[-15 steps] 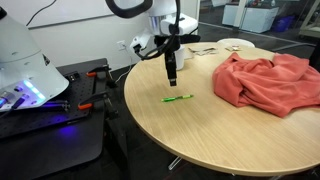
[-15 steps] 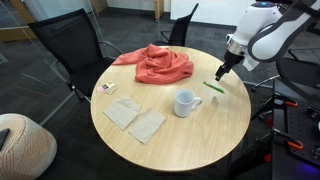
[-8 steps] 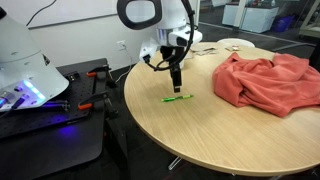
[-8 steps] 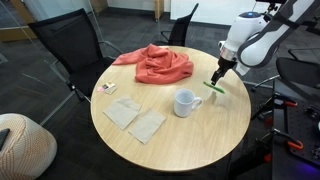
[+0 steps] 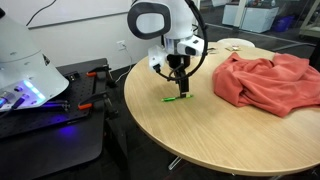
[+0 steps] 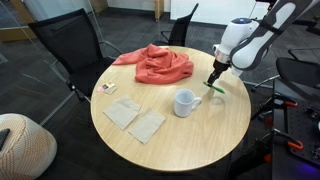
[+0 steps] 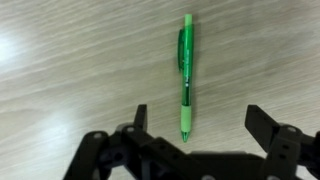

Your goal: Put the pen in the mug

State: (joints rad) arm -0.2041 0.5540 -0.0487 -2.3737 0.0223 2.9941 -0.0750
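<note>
The bright green pen (image 7: 186, 70) lies flat on the round wooden table; it also shows in both exterior views (image 5: 178, 98) (image 6: 216, 87). My gripper (image 7: 197, 118) is open and hangs low right over the pen, with the pen's tip between the two fingers. In both exterior views the gripper (image 5: 182, 89) (image 6: 211, 82) points down just above the pen. The white mug (image 6: 185, 103) stands upright on the table, a short way from the pen, handle to one side. It is out of the wrist view.
A red cloth (image 5: 268, 80) (image 6: 156, 64) lies bunched on the table beside the pen. Two paper napkins (image 6: 136, 118) and a small card (image 6: 106, 88) lie on the table's other side. Office chairs (image 6: 62, 50) stand around it. Equipment (image 5: 30, 80) stands near the table edge.
The arm has come down and moved over the pen; the gripper, which was well above the table beside it, now sits just above it. The pen and mug have not moved.
</note>
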